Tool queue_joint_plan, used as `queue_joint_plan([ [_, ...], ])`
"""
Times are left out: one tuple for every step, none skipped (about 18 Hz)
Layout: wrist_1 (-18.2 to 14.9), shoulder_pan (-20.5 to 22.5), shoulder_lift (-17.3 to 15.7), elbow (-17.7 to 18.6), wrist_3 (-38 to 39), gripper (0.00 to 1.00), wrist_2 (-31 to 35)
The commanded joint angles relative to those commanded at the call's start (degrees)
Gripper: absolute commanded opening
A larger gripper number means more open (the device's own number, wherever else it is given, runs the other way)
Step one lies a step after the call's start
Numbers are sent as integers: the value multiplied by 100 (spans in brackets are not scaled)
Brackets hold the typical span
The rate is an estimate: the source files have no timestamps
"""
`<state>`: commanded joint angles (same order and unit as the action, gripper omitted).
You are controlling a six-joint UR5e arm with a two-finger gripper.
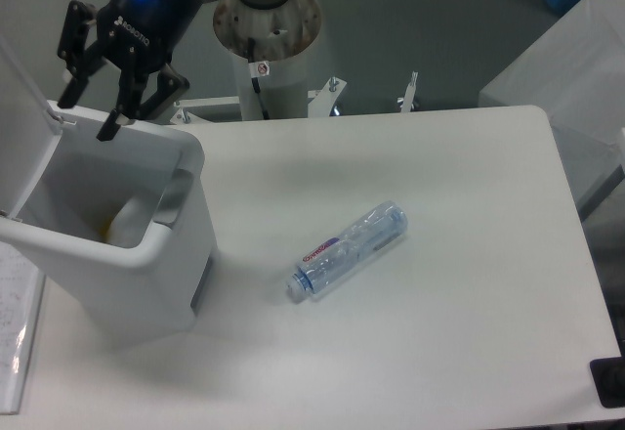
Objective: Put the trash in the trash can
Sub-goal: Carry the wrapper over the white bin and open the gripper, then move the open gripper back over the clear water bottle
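On table: clear bottle point(348, 250), blue cap, lying flat | pincer point(85, 119) open over bin point(117, 254)

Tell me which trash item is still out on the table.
The clear plastic bottle, lying on its side mid-table. No wrapper is on the table now; the gripper hangs open over the trash can.

Only one fixed camera here, so no second view shared any of the scene. It sat high above the near side of the worktop point(439, 254) and looked steeply down and toward the arm's base column point(266, 49) at the far edge. It was close enough that the worktop nearly filled the shot; the near edge and left side ran out of frame. The trash can point(107, 244) was cut off at the left border, the claw point(83, 117) sat way up top-left, and the floor beyond looked kinda blurry.
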<state>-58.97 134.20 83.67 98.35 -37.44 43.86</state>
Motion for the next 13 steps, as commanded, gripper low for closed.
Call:
queue_joint_plan([
  [9, 192, 9, 0, -9, 100, -9],
  [9, 403, 18, 9, -18, 100, -9],
  [9, 588, 52, 0, -26, 100, -9],
  [17, 755, 227, -9, -53, 100, -9],
  [17, 913, 403, -52, -96, 100, 0],
  [26, 1072, 526, -79, -158, 100, 0],
  [26, 1230, 658, -131, -263, 100, 0],
  [26, 1405, 903, -210, -420, 100, 0],
  [26, 1503, 1062, -281, -509, 100, 0],
  [26, 1600, 1220, -325, -579, 100, 0],
  [26, 1687, 1361, -334, -667, 100, 26],
  [26, 1741, 1467, -334, -807, 100, 131],
  [26, 1741, 1581, -343, -922, 100, 376],
])
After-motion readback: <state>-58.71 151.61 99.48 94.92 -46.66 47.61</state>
